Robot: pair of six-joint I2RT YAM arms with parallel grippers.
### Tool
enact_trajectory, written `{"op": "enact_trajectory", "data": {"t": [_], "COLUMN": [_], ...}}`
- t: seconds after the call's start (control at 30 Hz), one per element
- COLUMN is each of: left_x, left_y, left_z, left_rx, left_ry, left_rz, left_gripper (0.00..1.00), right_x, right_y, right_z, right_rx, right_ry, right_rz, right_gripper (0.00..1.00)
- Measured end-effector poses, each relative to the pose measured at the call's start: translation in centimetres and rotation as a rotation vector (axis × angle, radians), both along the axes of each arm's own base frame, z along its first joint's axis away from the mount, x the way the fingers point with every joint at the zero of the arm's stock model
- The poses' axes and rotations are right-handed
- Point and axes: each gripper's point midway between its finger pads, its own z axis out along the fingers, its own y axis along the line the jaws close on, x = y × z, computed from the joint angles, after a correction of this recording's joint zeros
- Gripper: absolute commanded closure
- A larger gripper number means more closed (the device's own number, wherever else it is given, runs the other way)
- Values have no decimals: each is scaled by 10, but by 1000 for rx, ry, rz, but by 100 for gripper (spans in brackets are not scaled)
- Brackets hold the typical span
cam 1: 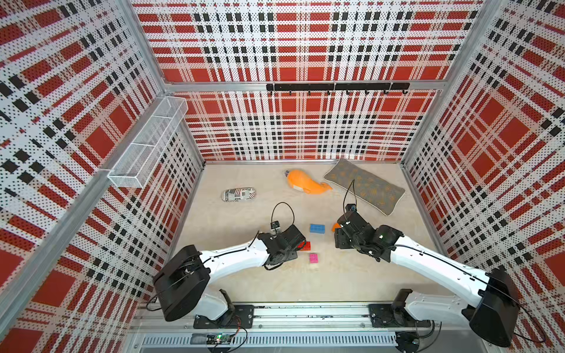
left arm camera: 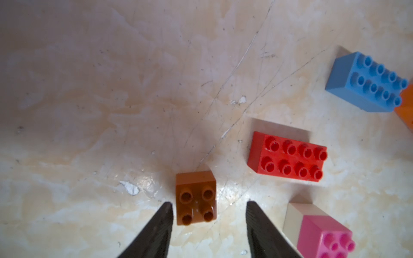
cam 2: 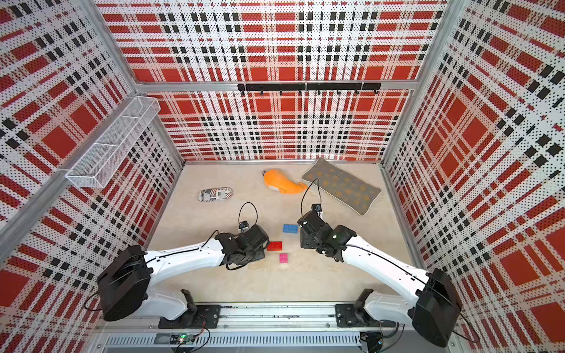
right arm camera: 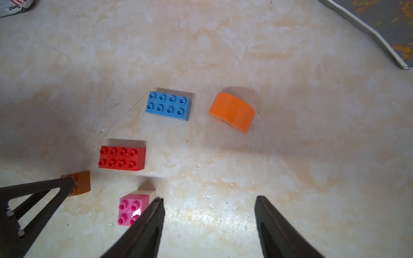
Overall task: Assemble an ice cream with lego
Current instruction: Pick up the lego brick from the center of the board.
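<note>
The lego lies as loose bricks on the beige table, and no ice cream stack shows in any view. A blue long brick point(cam 1: 317, 228) point(right arm camera: 168, 105) sits beside a rounded orange piece point(right arm camera: 232, 112). Nearer the front are a red long brick point(cam 2: 274, 245) point(left arm camera: 288, 157) and a pink brick on a cream one point(cam 1: 314, 258) point(left arm camera: 324, 236). A small amber-brown brick point(left arm camera: 196, 197) stands studs up between the tips of my left gripper point(left arm camera: 209, 204), which is open, and sits closer to one finger. My right gripper point(right arm camera: 209, 200) hovers open over bare table beside the pink brick.
An orange plush whale point(cam 1: 305, 183) and a grey patterned cushion point(cam 1: 363, 186) lie at the back. A printed pouch point(cam 1: 238, 194) lies at the back left. A wire basket point(cam 1: 146, 146) hangs on the left wall, and a black hook rail point(cam 1: 336, 87) runs along the back wall.
</note>
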Motion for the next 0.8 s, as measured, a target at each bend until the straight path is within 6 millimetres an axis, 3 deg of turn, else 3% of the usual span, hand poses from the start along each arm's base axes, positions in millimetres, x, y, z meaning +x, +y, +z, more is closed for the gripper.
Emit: {"op": "enact_trajectory", "data": {"t": [0.5, 0.8], "left_x": [-5, 1], "left_y": [8, 5], "left_z": [-18, -16], "left_rx": [75, 83], "left_ry": [47, 34], "left_rz": [2, 5], "left_gripper": [46, 52], "right_x": [-2, -2], "right_y": [-3, -3], "right_z": [-9, -11], "right_rx": [12, 14], "right_ry": [19, 19], "right_rz": [5, 5], "right_gripper": [32, 32]}}
